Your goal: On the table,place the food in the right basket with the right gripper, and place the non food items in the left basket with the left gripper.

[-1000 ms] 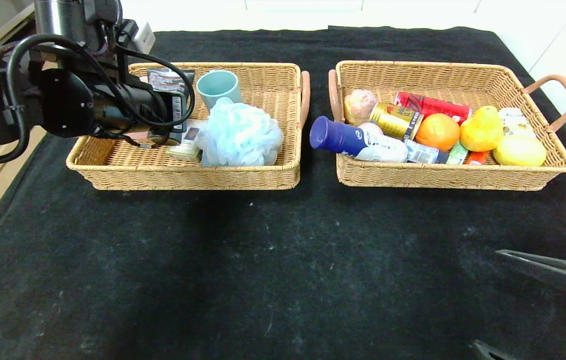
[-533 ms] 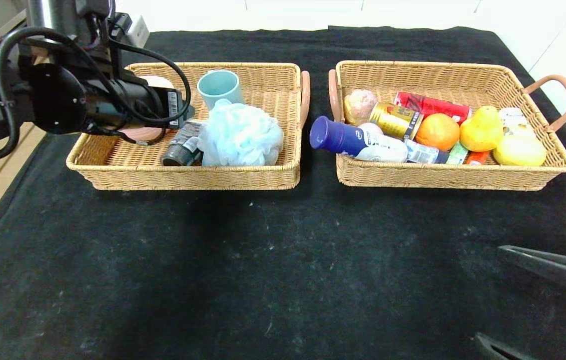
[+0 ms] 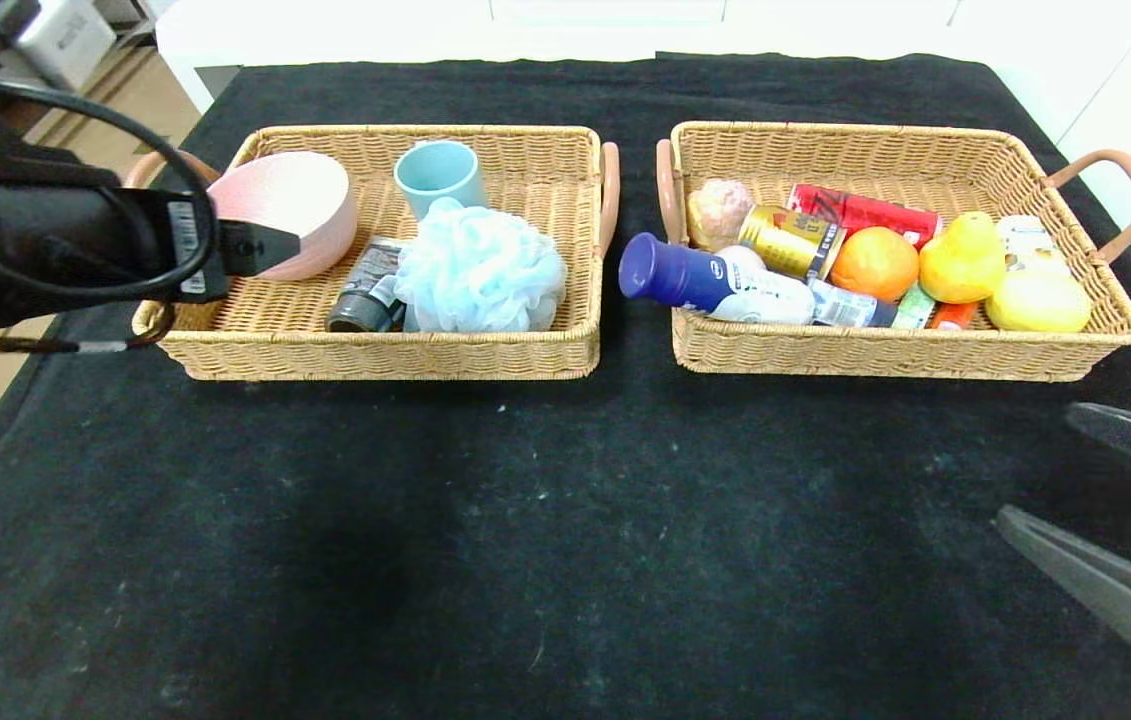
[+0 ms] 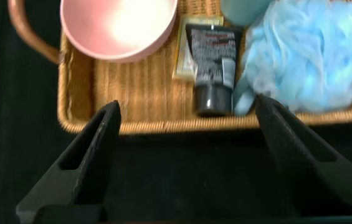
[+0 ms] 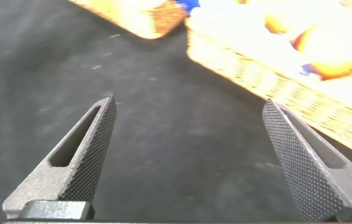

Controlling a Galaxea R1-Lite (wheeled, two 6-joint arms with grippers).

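Both grippers hang with fingers spread and empty: the left gripper (image 4: 185, 155) at the left basket's (image 3: 375, 355) near-left corner, the right gripper (image 5: 191, 162) over the table (image 3: 565, 520) near its right edge. The left basket holds the bowl (image 3: 287, 210), tube (image 4: 211, 65), box (image 4: 185, 59), a cup (image 3: 438, 175) and a puff (image 3: 480, 268). The right basket (image 3: 885, 355) holds the bottle (image 3: 710, 280), orange (image 3: 873, 263), pear (image 3: 962, 258) and cans (image 3: 825, 228).

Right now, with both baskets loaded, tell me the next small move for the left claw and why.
Probably draw the open, empty left claw further back toward rest. The round pink bowl, black squeeze tube and gold-edged card box lie inside the tan wicker left basket, and the bare black-draped table shows nothing left to sort. The right claw sits open low at the table's right.
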